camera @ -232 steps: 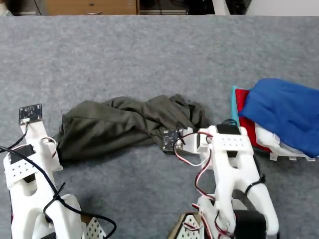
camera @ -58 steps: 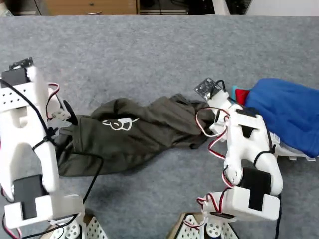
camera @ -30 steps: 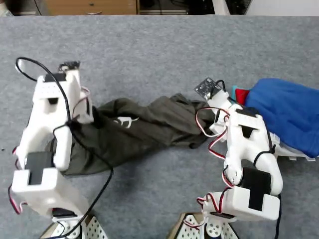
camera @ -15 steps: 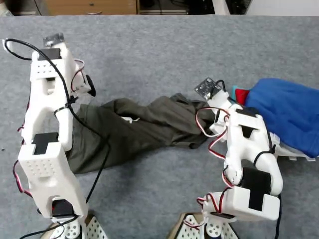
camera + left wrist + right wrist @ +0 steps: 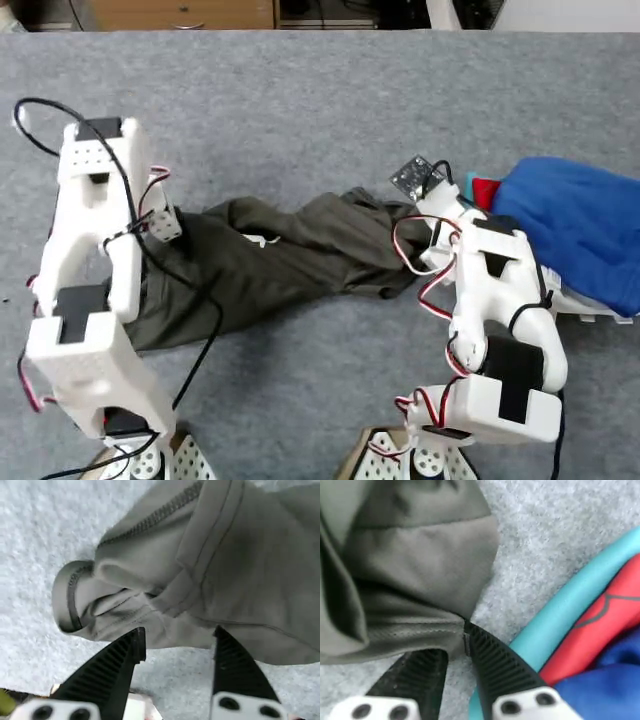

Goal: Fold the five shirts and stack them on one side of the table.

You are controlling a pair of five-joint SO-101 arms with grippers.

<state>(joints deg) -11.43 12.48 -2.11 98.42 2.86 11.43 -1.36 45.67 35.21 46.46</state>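
Note:
An olive shirt (image 5: pixel 270 265) lies crumpled across the middle of the grey table (image 5: pixel 300 100). My left gripper (image 5: pixel 165 228) hovers open over its left end. In the left wrist view the shirt's hemmed opening (image 5: pixel 75 595) lies just beyond the left gripper (image 5: pixel 177 637), with nothing between the fingers. My right gripper (image 5: pixel 412 252) is at the shirt's right edge. In the right wrist view the right gripper (image 5: pixel 457 652) is shut on a fold of the olive shirt (image 5: pixel 420 555).
A stack of shirts sits at the right side: a blue one (image 5: pixel 570 225) on top, red (image 5: pixel 590 625) and teal (image 5: pixel 555 615) edges below, white at the bottom (image 5: pixel 560 295). It lies close beside the right gripper. Wooden furniture (image 5: pixel 180 14) stands behind the table's far edge.
The left arm has pulled back from the far left and come over the shirt's left end. That end lies more spread out. The right arm has moved too.

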